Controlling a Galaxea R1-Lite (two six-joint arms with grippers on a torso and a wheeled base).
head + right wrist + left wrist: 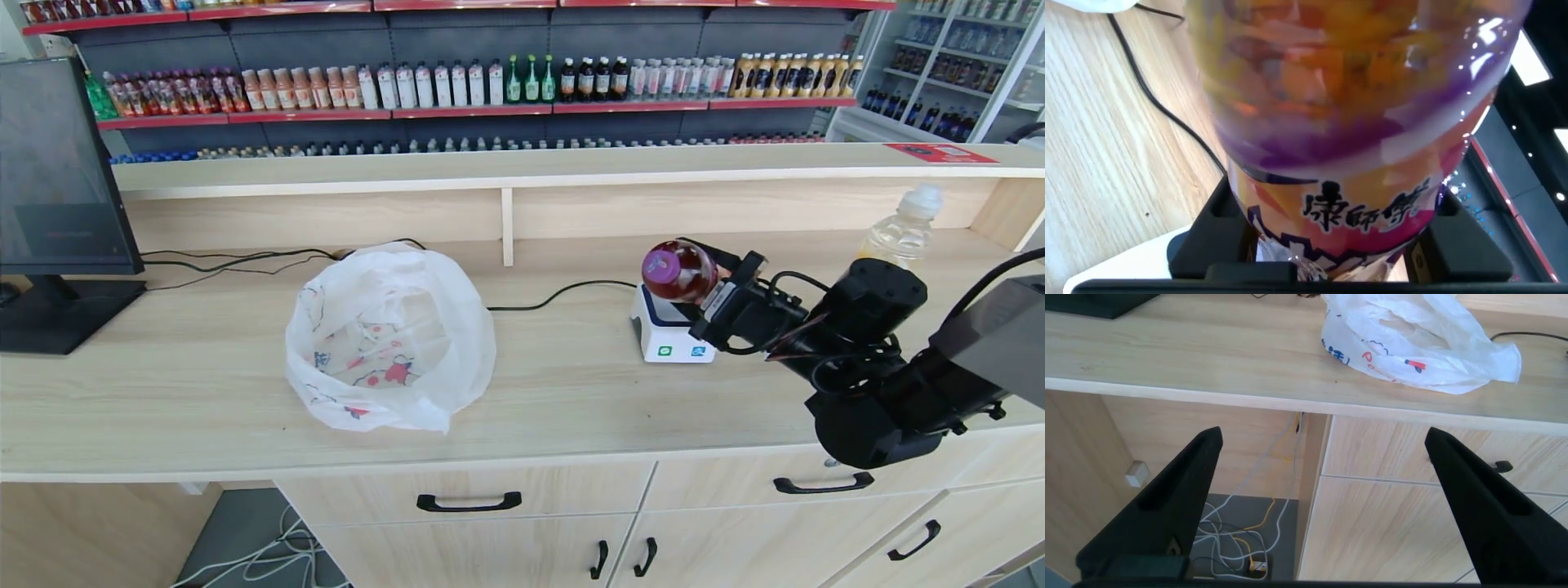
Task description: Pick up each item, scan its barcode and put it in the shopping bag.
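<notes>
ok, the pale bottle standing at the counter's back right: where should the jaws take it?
Probably mid-body on the pale bottle, coming in level from the front, jaws across its round sides. It stands upright, the cap is narrow, and the counter's raised back closes off the far side.

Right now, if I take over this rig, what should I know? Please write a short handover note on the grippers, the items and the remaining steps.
Right gripper: shut on the purple-capped bottle, holding it just above the white scanner.
Left gripper: open, holding nothing, low in front of the counter.
Shopping bag: open on the counter, left of the scanner; no item seen inside.
White-capped bottle: upright on the counter behind the right arm.
Done: first bottle picked up and brought to the scanner.
Left: bag it, then scan and bag the white-capped bottle.
</notes>
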